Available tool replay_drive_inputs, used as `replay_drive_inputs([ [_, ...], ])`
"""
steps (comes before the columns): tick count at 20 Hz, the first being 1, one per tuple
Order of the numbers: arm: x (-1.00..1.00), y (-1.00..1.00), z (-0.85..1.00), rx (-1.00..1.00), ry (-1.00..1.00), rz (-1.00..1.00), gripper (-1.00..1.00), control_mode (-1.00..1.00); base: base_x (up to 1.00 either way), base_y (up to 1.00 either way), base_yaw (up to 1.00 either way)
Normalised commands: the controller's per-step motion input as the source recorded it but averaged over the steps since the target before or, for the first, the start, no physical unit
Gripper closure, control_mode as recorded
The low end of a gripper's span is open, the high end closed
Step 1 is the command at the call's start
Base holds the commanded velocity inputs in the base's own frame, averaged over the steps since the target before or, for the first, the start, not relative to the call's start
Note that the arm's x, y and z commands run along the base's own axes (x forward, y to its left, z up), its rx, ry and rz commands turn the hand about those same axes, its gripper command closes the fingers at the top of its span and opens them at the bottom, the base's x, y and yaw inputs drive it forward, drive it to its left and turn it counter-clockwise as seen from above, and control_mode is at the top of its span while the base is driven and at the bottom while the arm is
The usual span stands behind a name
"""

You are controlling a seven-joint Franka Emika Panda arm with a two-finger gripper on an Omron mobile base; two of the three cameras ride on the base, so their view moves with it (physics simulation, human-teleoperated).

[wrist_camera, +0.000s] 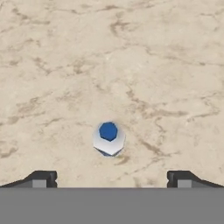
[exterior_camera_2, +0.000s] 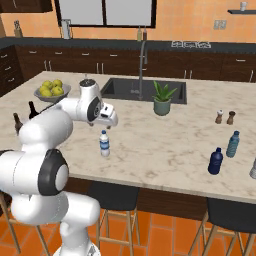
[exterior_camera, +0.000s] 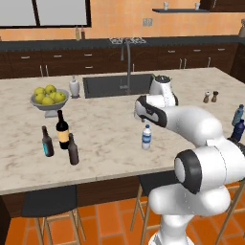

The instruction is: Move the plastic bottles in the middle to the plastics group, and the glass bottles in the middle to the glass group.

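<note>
One clear bottle (wrist_camera: 109,138) stands alone in the middle of the worktop (exterior_camera: 110,129), right under the hand (wrist_camera: 109,179). It looks light and tippy, so a crooked drop could knock it over and make it roll. The hand is open wide, holding and touching nothing.

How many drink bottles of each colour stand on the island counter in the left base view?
Brown: 2, teal-labelled bottle, unlabelled bottle
Black: 1, wine bottle
Clear: 1, blue-labelled bottle
Blue: 2, navy bottle, light teal-blue bottle
Total: 6
</note>
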Motion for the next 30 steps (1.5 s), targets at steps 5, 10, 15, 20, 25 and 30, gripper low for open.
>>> replay_drive_inputs([
  [5, 0.29, -0.02, -0.34, 0.10, 0.12, 0.00, -1.00, -1.00, 0.00, 0.00, 0.00],
  [10, 0.05, -0.10, -0.29, 0.01, 0.05, 0.00, -1.00, -1.00, 0.00, 0.00, 0.00],
  [15, 0.04, 0.00, -0.33, 0.00, 0.02, 0.00, -1.00, -1.00, 0.00, 0.00, 0.00],
  [20, 0.03, 0.00, -0.20, 0.00, 0.00, 0.00, -1.00, -1.00, 0.00, 0.00, 0.00],
  [25, 0.19, 0.00, -0.19, 0.01, 0.00, 0.00, -1.00, -1.00, 0.00, 0.00, 0.00],
  [30, 0.24, 0.00, -0.15, 0.01, 0.00, 0.03, -1.00, -1.00, 0.00, 0.00, 0.00],
])
